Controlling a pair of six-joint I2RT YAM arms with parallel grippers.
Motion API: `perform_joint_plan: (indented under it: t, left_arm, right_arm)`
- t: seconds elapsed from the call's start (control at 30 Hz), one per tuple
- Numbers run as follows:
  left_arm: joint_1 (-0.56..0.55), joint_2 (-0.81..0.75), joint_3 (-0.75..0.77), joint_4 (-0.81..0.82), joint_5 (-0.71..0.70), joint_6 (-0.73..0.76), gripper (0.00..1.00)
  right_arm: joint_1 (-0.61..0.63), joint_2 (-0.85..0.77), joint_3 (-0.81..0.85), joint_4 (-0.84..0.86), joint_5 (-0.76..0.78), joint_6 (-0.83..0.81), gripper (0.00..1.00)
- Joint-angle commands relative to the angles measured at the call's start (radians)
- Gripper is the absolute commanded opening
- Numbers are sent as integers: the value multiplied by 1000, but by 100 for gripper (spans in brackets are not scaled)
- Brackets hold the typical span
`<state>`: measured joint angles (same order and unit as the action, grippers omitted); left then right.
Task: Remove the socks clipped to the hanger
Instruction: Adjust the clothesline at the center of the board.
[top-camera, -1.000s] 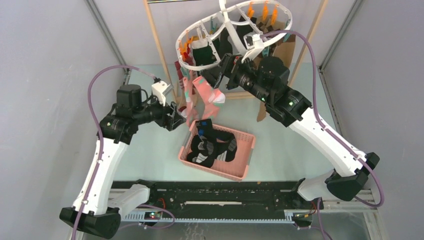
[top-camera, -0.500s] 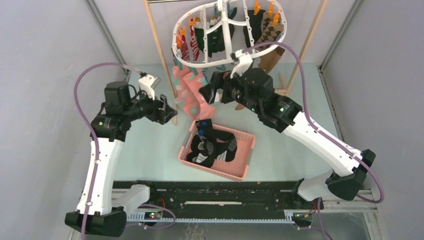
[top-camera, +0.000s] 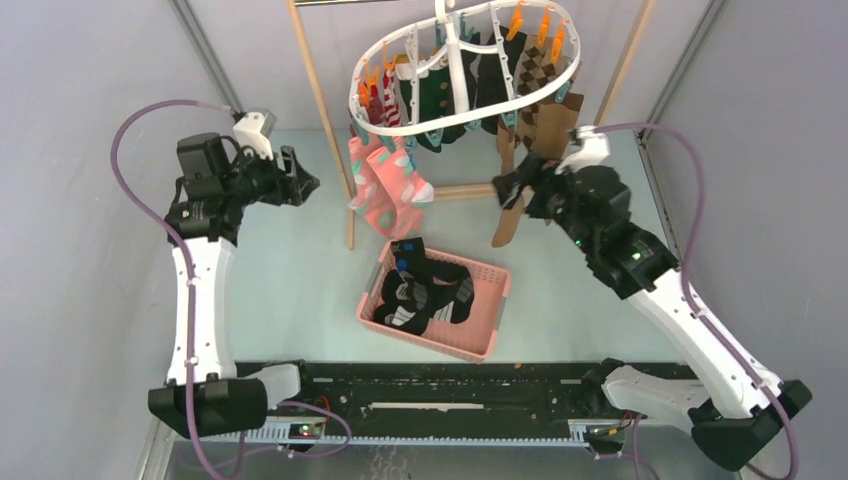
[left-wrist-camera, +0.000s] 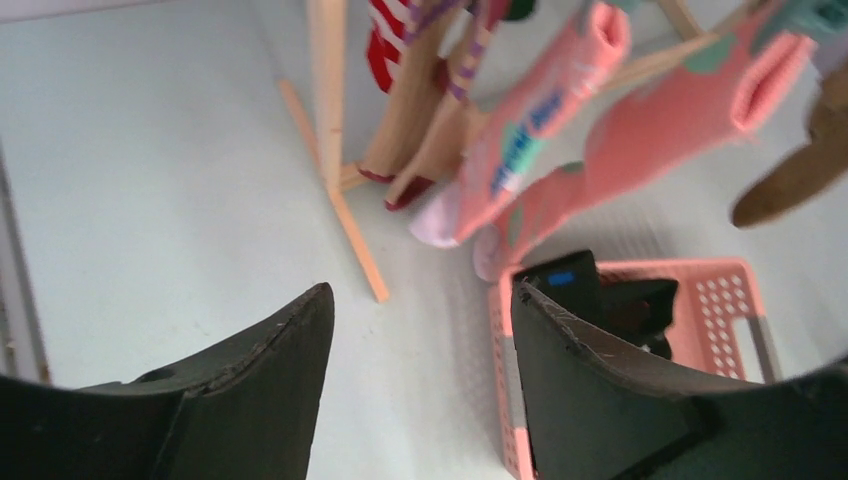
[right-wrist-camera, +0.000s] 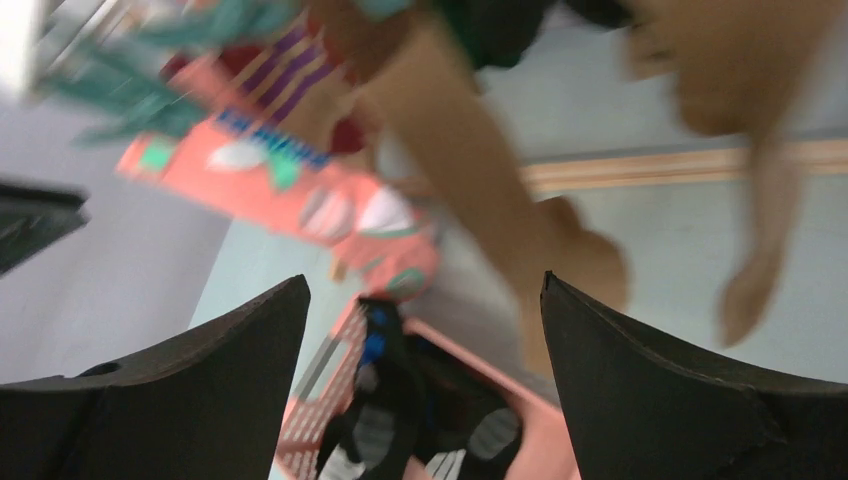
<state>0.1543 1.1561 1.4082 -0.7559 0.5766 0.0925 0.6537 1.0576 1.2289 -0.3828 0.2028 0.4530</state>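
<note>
The white oval hanger (top-camera: 452, 112) hangs at the back with teal and orange pins. Socks hang clipped from it: a pink pair (top-camera: 385, 188), red-and-white striped (top-camera: 385, 100), dark green (top-camera: 436, 95), argyle (top-camera: 535, 70), tan-brown (top-camera: 512, 205). My left gripper (top-camera: 305, 185) is open and empty, left of the pink socks, which also show in the left wrist view (left-wrist-camera: 600, 150). My right gripper (top-camera: 505, 187) is open and empty beside the tan-brown sock, which also shows in the right wrist view (right-wrist-camera: 480, 160).
A pink basket (top-camera: 490, 310) with black socks (top-camera: 425, 290) sits in the middle of the table. The light wooden rack frame (top-camera: 320, 100) stands behind it, its foot (left-wrist-camera: 355, 240) on the table near my left gripper. Grey walls close both sides.
The left arm has moved to the left and toward the back of the table, and the right one has drawn back from the hanger to the right. The hanger has swung back level.
</note>
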Motion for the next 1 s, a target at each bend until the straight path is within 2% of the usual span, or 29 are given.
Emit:
perform_joint_plan:
  t: [0.0, 0.23, 0.4, 0.73, 0.87, 0.97]
  left_arm:
    - [10, 78, 61, 165, -107, -86, 69]
    - [-21, 225, 110, 216, -49, -127, 74]
    - [-53, 292, 158, 256, -49, -136, 75]
    - [-63, 428, 285, 309, -177, -181, 74]
    - [-64, 503, 382, 296, -191, -201, 74]
    - [-58, 521, 435, 228, -152, -194, 73]
  right_arm:
    - [-221, -37, -49, -38, 10, 79, 94]
    - [-501, 3, -135, 24, -77, 98, 93]
    - [-618, 142, -121, 145, -157, 115, 95]
    - [-690, 531, 168, 166, -132, 58, 93]
    - [-704, 647, 232, 158, -127, 31, 93]
    - [-711, 681, 231, 175, -131, 13, 92]
